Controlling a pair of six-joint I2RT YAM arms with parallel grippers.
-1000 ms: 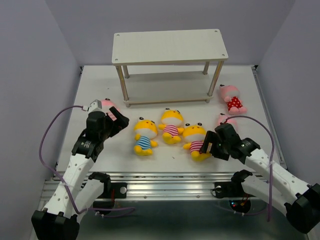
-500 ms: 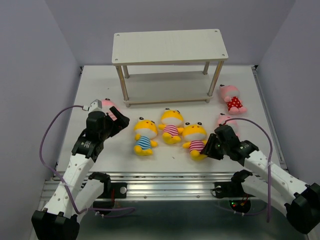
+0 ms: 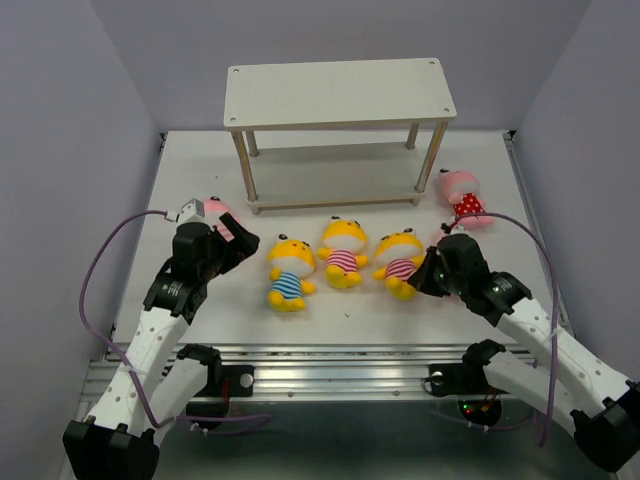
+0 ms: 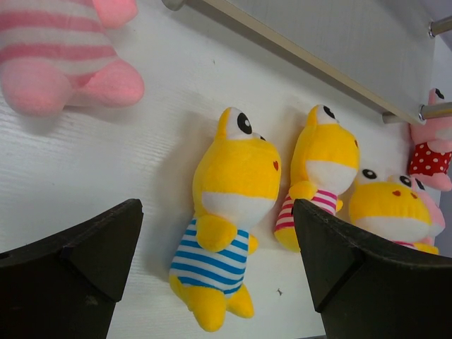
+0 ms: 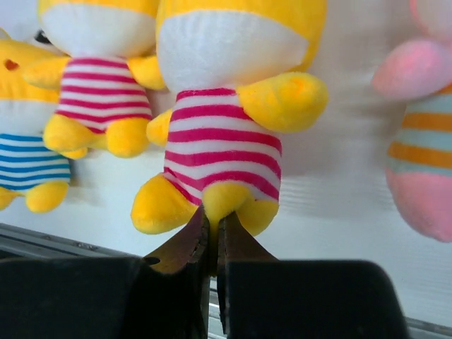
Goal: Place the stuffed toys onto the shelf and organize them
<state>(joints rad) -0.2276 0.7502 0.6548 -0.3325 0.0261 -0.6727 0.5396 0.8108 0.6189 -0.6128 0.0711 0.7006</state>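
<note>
Your table (image 3: 330,310) carries the shelf (image 3: 340,92) at the middle of its far edge. Neither board holds a toy, so the whole job is ahead of you. Three yellow toys lie in a row across the middle of the table, heads toward the far edge: the blue toy (image 3: 288,272) on the left, the middle toy (image 3: 343,250), and the right toy (image 3: 398,262), the last two in pink stripes. A red-dot toy (image 3: 466,197) lies near the right edge, just beside the shelf's right front leg. A pink toy (image 3: 215,207) lies toward the left edge, partly under your left arm, and the right wrist view shows an orange-striped toy (image 5: 424,162) just right of the right toy. Your right gripper (image 3: 428,272) is the nearer one to the right toy, and its jaws are clenched almost together on a pinch of that toy's bottom, between the two feet. The toy lies straight out from the jaws, feet nearest, head away, its long axis roughly in line with the fingers and the shelf beyond its head. So thin a grip still holds it head first toward the shelf. Your left gripper (image 3: 235,245) hangs spread wide, grasping nothing, just left of the blue toy.
</note>
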